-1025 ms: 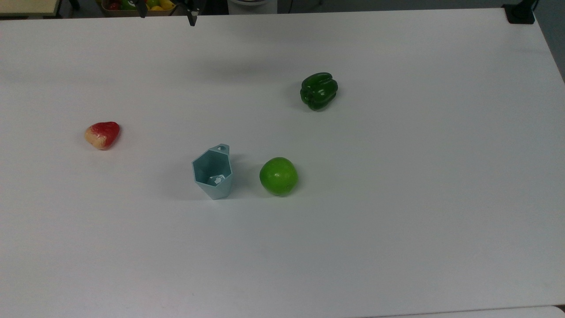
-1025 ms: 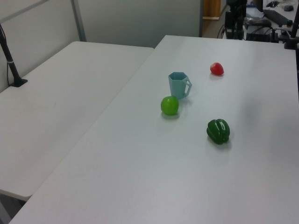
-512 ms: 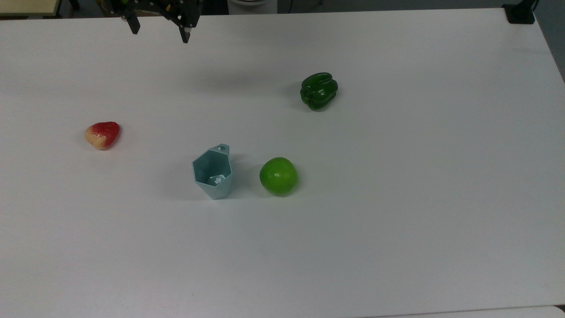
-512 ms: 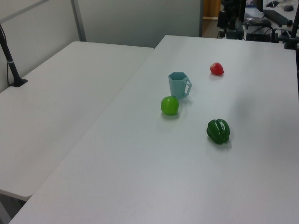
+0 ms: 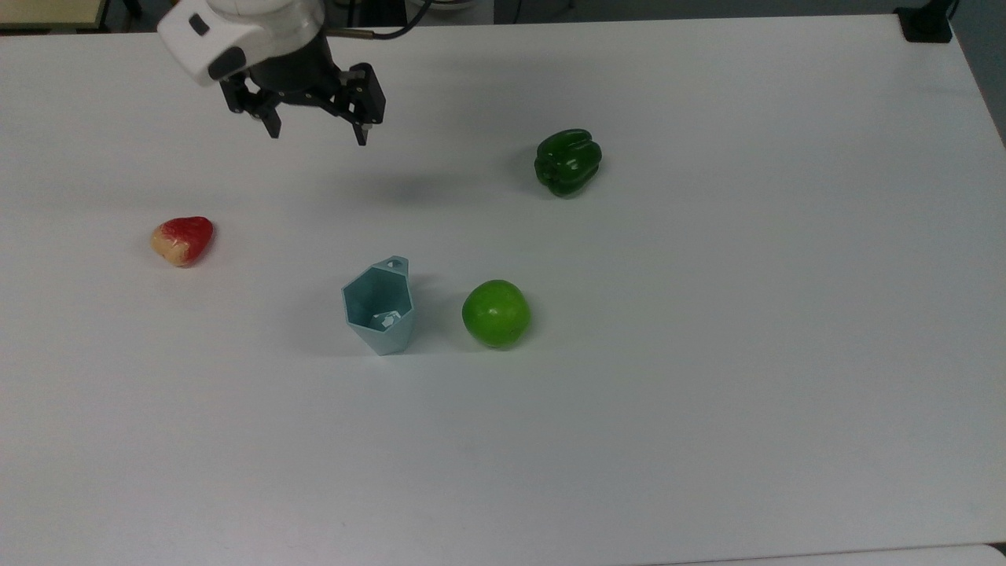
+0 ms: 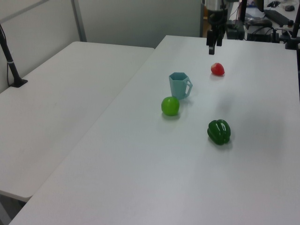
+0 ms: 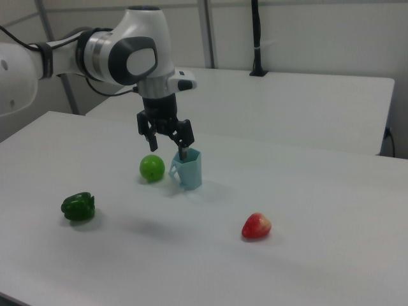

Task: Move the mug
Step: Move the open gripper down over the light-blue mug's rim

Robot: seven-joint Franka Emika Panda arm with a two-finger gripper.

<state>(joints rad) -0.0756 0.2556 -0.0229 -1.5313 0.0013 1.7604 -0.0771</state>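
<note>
The pale blue-teal faceted mug (image 5: 379, 308) stands upright on the white table (image 5: 707, 409), its small handle tab pointing toward the top view's upper edge. It also appears in the left view (image 6: 179, 86) and the right view (image 7: 189, 169). My gripper (image 5: 318, 134) hangs in the air, open and holding nothing, well above the mug in the top view and slightly to the left. In the left view the gripper (image 6: 214, 47) is beyond the mug. In the right view the gripper (image 7: 167, 148) hovers in front of the mug's rim.
A green apple (image 5: 496, 313) sits close to the mug on the top view's right. A green bell pepper (image 5: 567, 162) lies further up and right. A red strawberry-like fruit (image 5: 182, 240) lies at the left. A second white table (image 6: 56, 103) adjoins.
The arm has come in from the top view's upper edge and moved down and right over the table toward the mug. The fingers stay open. No object has moved.
</note>
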